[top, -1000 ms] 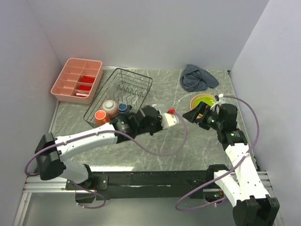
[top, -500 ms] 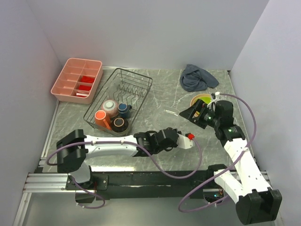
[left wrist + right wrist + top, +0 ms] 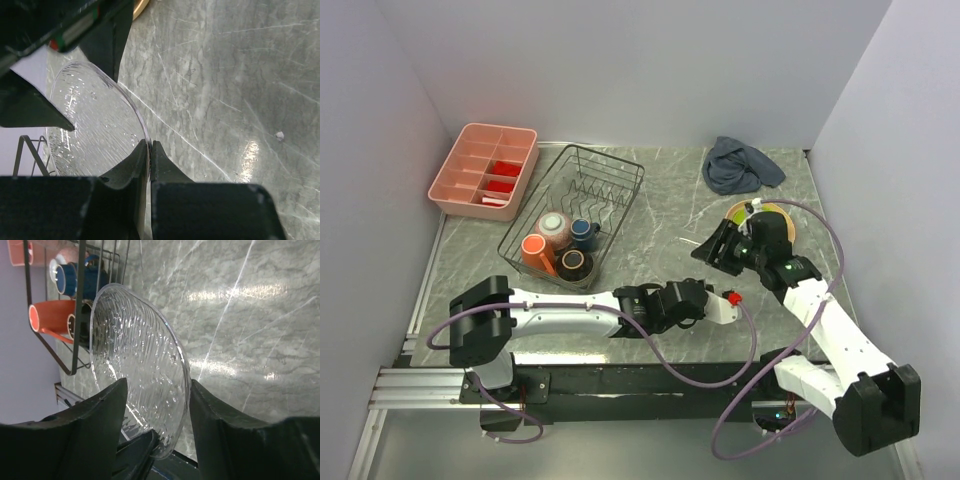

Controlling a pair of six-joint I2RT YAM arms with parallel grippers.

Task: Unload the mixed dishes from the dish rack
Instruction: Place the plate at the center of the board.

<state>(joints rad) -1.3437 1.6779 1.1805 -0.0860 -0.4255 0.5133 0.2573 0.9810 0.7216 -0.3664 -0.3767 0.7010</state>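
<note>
My left gripper (image 3: 149, 142) is shut on the rim of a clear ribbed glass plate (image 3: 95, 120), held on edge above the table near the front centre (image 3: 725, 298). My right gripper (image 3: 157, 382) is open, its fingers (image 3: 107, 415) on either side of the same plate's (image 3: 135, 355) opposite rim; it also shows in the top view (image 3: 715, 248). The black wire dish rack (image 3: 620, 175) holds an orange mug (image 3: 535, 250), a dark brown bowl (image 3: 573, 264), a dark blue cup (image 3: 582, 230) and a pinkish bowl (image 3: 554, 225). A lime green plate (image 3: 760, 212) lies on a tan-yellow plate on the table right of the rack.
A pink compartment tray (image 3: 470, 170) with red pieces stands at the back left. A blue-grey cloth (image 3: 740, 165) lies at the back right. White walls close in the table on three sides.
My left arm swung from beside the rack to the front centre, carrying the clear plate. My right gripper moved left and now straddles the plate's far rim.
</note>
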